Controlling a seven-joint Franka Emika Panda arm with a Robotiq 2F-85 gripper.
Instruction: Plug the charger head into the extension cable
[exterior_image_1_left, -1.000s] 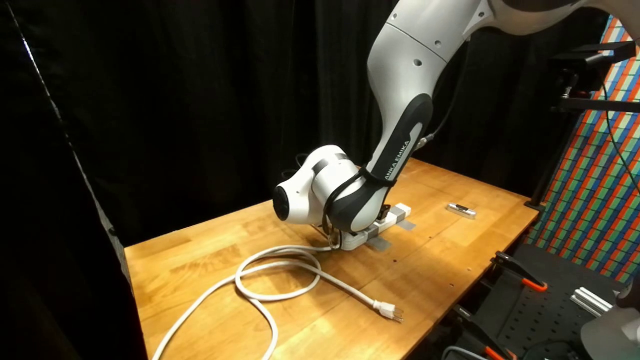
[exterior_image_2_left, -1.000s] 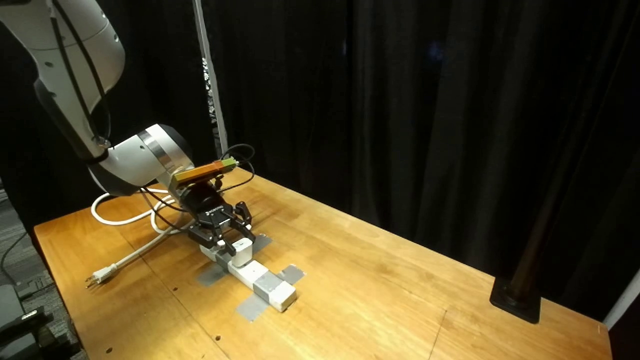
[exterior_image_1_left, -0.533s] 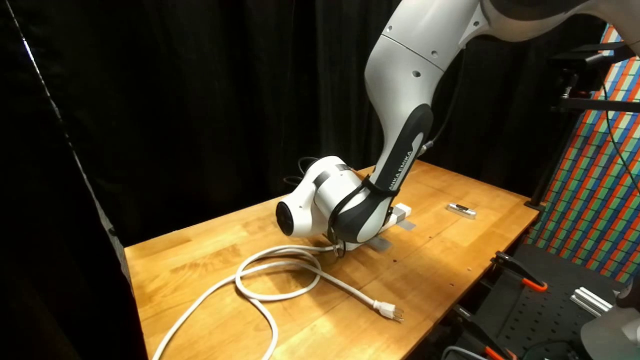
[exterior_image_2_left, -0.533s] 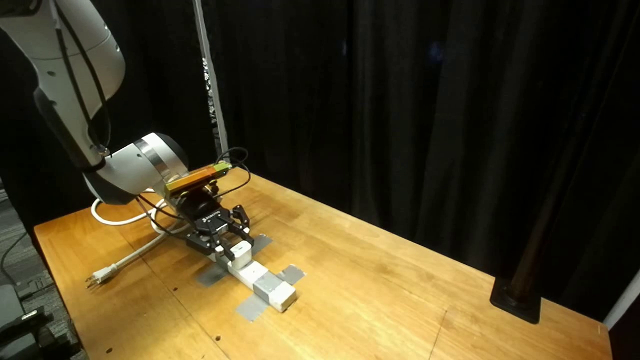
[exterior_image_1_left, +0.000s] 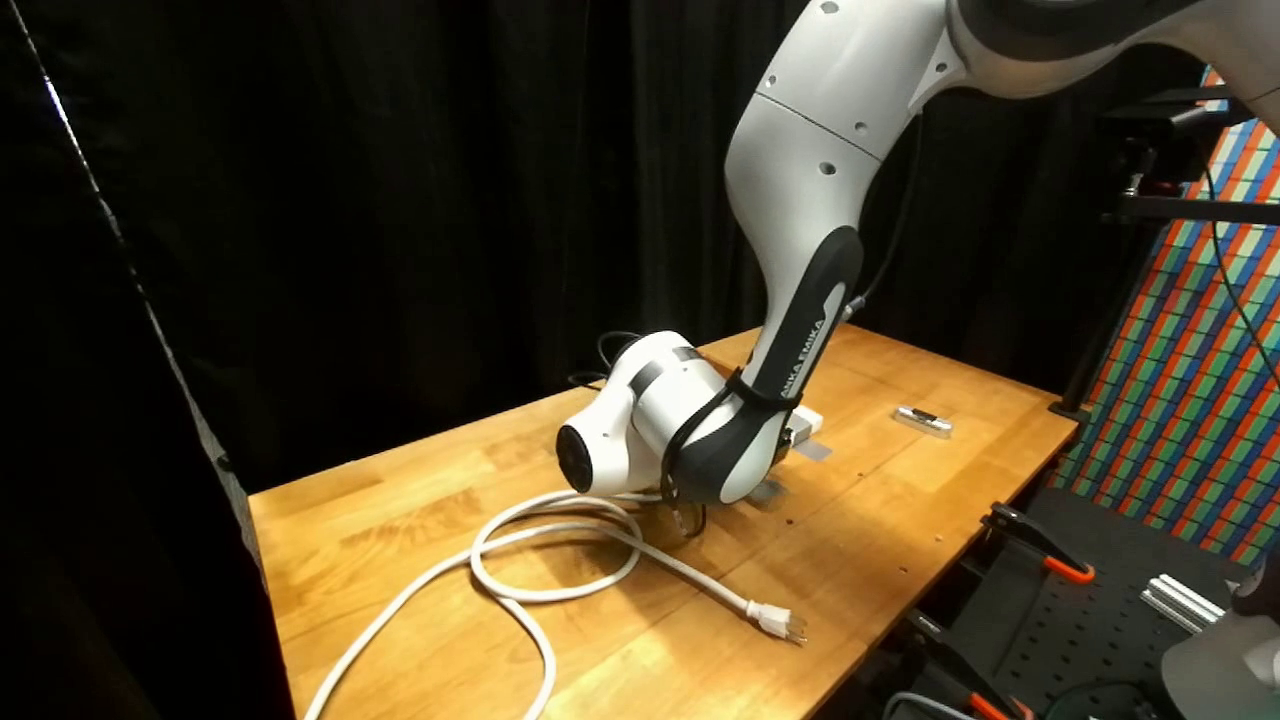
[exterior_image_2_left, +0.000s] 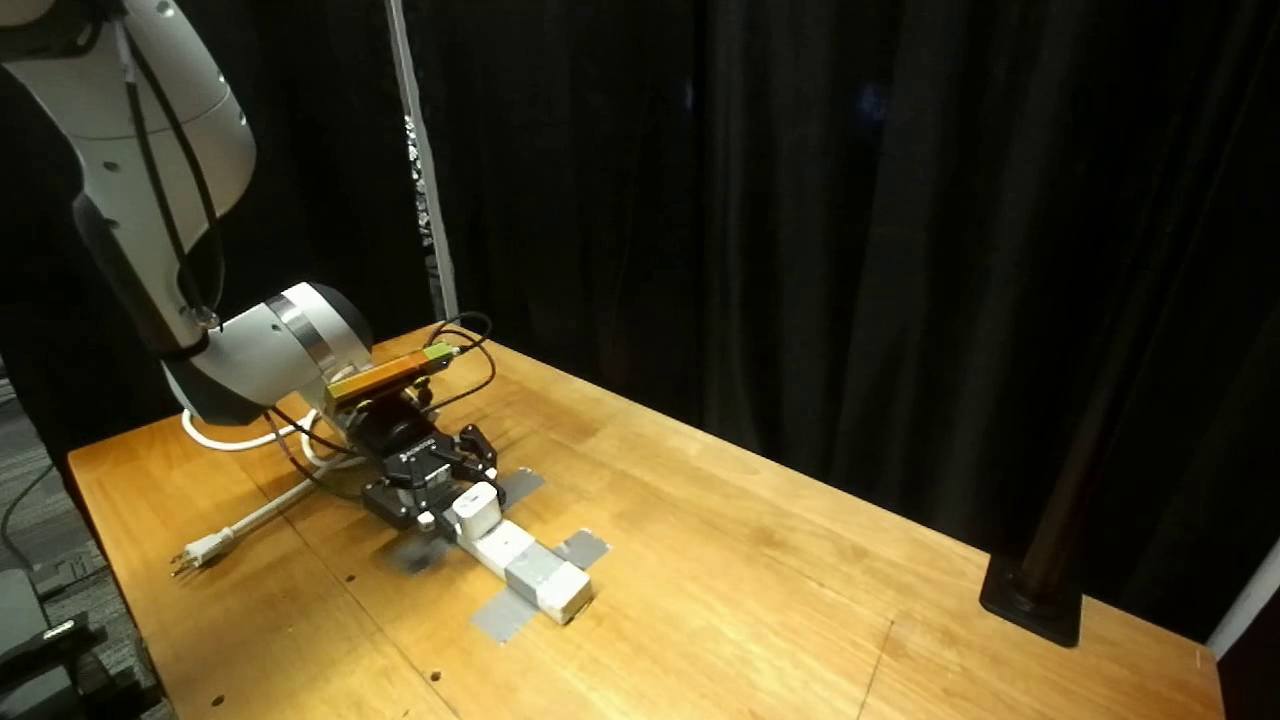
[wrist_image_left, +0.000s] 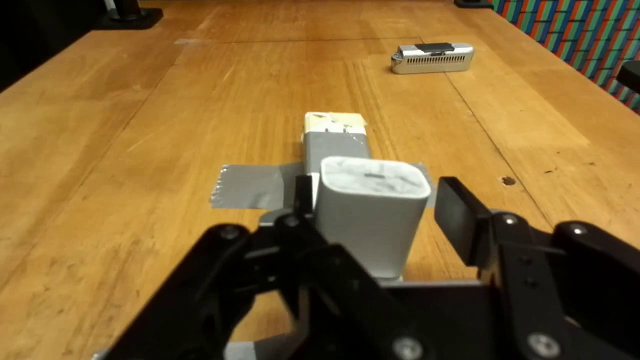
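One bench (exterior_image_2_left: 720, 600) carries one charger head (wrist_image_left: 370, 225), one extension cable (exterior_image_1_left: 545, 597) with one socket bar (exterior_image_2_left: 500, 547) and one plug (exterior_image_1_left: 772, 618), and one slotted object (wrist_image_left: 435, 61). Two grey tape strips (exterior_image_2_left: 505, 615) cross the socket bar. Two clamps (exterior_image_1_left: 1040, 543) sit at one edge of the bench. Two post bases (wrist_image_left: 135, 21) stand toward its far corners in the wrist view. One arm (exterior_image_1_left: 800, 180) bears one gripper (wrist_image_left: 377, 212) with two fingers (wrist_image_left: 455, 225).

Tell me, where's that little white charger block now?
In the wrist view, the charger block is just right of centre, between the parted fingers of the hand. In an exterior view, it stands on the white socket bar.
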